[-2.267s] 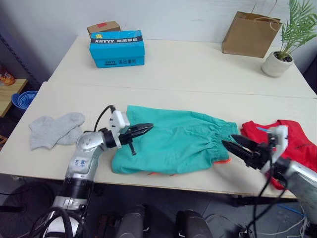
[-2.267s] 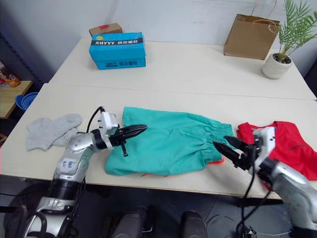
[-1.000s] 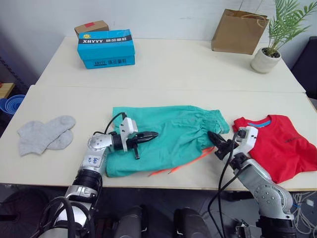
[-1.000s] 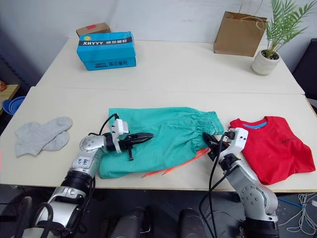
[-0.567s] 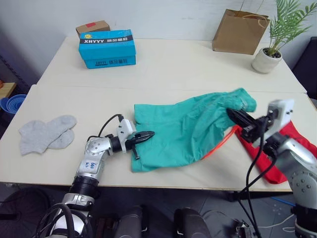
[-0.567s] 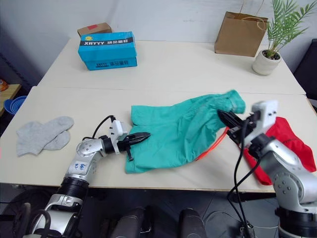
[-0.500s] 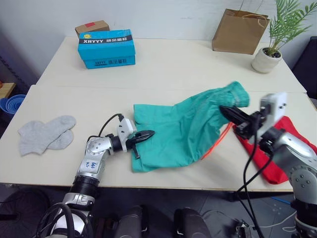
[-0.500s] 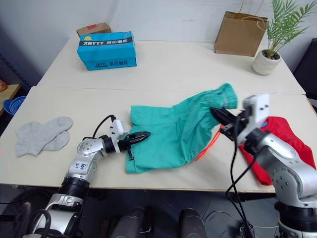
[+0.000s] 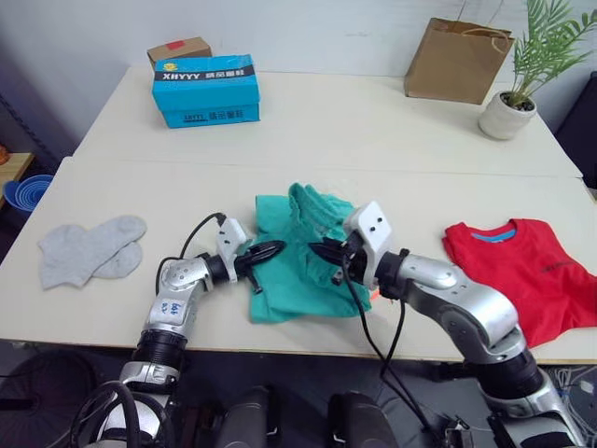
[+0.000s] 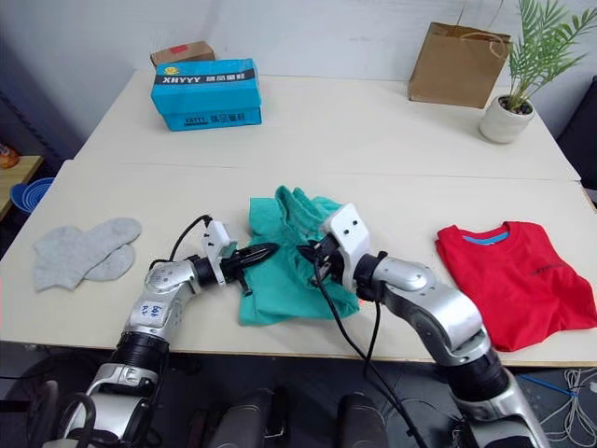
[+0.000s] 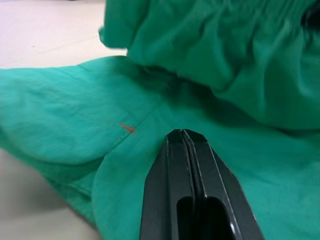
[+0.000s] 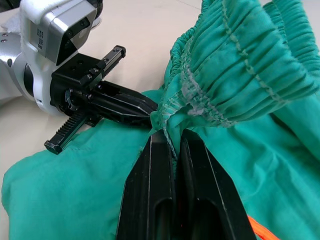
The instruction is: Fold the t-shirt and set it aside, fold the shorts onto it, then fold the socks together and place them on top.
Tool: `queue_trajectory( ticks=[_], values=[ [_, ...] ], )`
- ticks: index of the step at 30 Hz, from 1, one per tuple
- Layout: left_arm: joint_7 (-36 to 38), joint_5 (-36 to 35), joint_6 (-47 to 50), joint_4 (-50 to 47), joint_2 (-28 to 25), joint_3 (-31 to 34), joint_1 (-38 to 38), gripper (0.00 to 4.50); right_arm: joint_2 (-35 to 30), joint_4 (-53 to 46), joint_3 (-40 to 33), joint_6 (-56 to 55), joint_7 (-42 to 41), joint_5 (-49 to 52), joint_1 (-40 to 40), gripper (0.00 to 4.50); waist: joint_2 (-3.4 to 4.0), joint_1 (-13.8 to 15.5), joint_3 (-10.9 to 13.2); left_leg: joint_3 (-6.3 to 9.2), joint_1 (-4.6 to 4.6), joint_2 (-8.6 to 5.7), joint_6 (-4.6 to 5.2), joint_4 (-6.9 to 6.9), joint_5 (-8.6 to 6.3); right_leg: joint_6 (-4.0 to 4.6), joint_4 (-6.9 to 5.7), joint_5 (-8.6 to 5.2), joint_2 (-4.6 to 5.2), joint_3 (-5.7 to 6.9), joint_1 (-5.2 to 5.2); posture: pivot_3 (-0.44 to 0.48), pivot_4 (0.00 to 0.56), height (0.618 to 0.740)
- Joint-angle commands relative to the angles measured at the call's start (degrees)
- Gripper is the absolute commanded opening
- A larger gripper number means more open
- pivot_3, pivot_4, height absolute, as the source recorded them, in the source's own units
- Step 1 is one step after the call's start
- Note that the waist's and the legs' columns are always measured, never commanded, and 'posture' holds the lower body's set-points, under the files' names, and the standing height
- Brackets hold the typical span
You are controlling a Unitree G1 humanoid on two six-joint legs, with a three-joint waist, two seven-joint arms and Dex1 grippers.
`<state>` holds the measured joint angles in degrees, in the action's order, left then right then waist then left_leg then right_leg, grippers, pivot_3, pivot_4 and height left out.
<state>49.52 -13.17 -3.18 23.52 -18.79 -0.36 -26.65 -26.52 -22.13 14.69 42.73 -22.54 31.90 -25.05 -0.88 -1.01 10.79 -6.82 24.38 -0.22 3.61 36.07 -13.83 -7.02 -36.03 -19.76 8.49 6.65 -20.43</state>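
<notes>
The teal-green shorts (image 9: 295,254) lie folded over on themselves at the middle of the near table. My right gripper (image 9: 317,251) is shut on their gathered waistband (image 12: 225,70), holding it low over the left half of the garment. My left gripper (image 9: 276,247) is shut, and its tips rest on the shorts' left edge (image 11: 125,130), almost touching the right gripper's tips. An orange-red drawstring (image 12: 255,227) peeks out beneath the fold. The red t-shirt (image 9: 525,280) lies folded at the right end of the table. At the left end the grey socks (image 9: 90,248) lie side by side.
On the far table stand a blue shoe box (image 9: 206,89) with a small cardboard box (image 9: 179,49) behind it, a brown paper bag (image 9: 457,61) and a potted plant (image 9: 509,117). A stack of blue bowls (image 9: 19,192) sits off the table's left side.
My right gripper has swung the waistband from high on the right over to the left and down, doubling the shorts over. The left gripper has stayed at the shorts' left edge.
</notes>
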Motion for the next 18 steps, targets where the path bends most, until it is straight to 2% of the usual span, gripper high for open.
queue_trajectory(
  ticks=[1, 2, 4, 7, 10, 14, 15, 18],
  values=[
    [-0.37, -2.56, -3.08, -0.75, 0.68, 2.89, 3.09, 0.00, 3.51, 1.82, -0.28, 1.43, -2.68, 1.99, 0.04, 0.04, 0.00, -0.53, 0.00, 0.01, 0.00, 0.00, -0.01, -0.01, 0.00, 0.00, -0.01, 0.00, -0.01, 0.00, 0.00, 0.000, 0.150, 0.740],
    [-0.67, -3.45, -3.54, -1.50, 1.04, 3.76, 3.91, 0.00, 3.88, 2.32, 0.11, 0.13, -3.89, 1.19, 0.28, 0.55, 0.00, -0.61, 0.00, 0.00, -0.01, 0.01, -0.02, -0.04, 0.01, 0.00, -0.01, 0.00, -0.02, 0.03, 0.00, 0.000, 0.150, 0.740],
    [-0.66, -6.73, -3.72, -3.86, 1.95, 6.08, 5.51, 0.00, 4.44, 2.98, 0.44, -2.25, -6.37, -0.01, 0.46, 1.05, 0.00, -0.62, 0.00, 0.01, -0.02, 0.01, -0.02, -0.06, 0.01, 0.00, -0.02, 0.00, -0.02, 0.04, 0.00, 0.000, 0.150, 0.740],
    [-1.14, -12.09, -2.55, -8.12, 3.23, 9.79, 7.80, 0.00, 3.67, 2.44, -0.90, -5.39, -13.70, 1.90, 0.77, 2.07, 0.00, -0.61, 0.00, 0.00, -0.02, 0.01, -0.02, -0.05, 0.00, 0.00, 0.00, 0.00, -0.02, 0.03, 0.00, 0.000, 0.150, 0.740],
    [-3.91, -15.89, -0.01, -12.87, 3.14, 13.60, 10.57, 0.00, 2.99, 1.46, -5.41, -5.60, -20.38, 8.13, 1.09, 3.07, 0.00, -0.58, 0.00, 0.03, -0.02, 0.01, 0.00, -0.05, -0.01, 0.00, 0.04, 0.00, -0.01, 0.00, 0.03, 0.000, 0.150, 0.740],
    [-7.02, -19.77, 3.79, -18.44, 2.51, 16.99, 13.24, 0.00, 1.98, 0.94, -11.80, -2.35, -22.72, 15.70, 1.21, 4.47, -0.01, -0.51, 0.00, 0.09, -0.02, 0.01, 0.02, -0.03, -0.03, 0.00, 0.04, 0.00, 0.01, 0.01, 0.07, 0.000, 0.150, 0.740],
    [-7.60, -21.12, 5.10, -19.72, 2.18, 17.98, 13.65, 0.00, 0.92, 0.93, -12.87, -1.98, -23.59, 16.31, 1.59, 4.49, -0.01, -0.43, 0.00, 0.10, -0.02, 0.01, 0.01, -0.03, -0.03, 0.00, 0.05, 0.00, 0.01, 0.01, 0.07, 0.000, 0.150, 0.740],
    [-11.31, -33.62, 15.13, -24.92, 1.89, 23.02, 13.22, 0.00, -0.71, 3.37, -15.82, -3.76, -25.24, 15.90, 2.83, 4.49, -0.05, -0.35, 0.03, 0.13, -0.01, 0.01, 0.00, -0.03, -0.05, 0.00, 0.07, 0.00, 0.03, 0.02, 0.08, 0.000, 0.150, 0.740]
  ],
)
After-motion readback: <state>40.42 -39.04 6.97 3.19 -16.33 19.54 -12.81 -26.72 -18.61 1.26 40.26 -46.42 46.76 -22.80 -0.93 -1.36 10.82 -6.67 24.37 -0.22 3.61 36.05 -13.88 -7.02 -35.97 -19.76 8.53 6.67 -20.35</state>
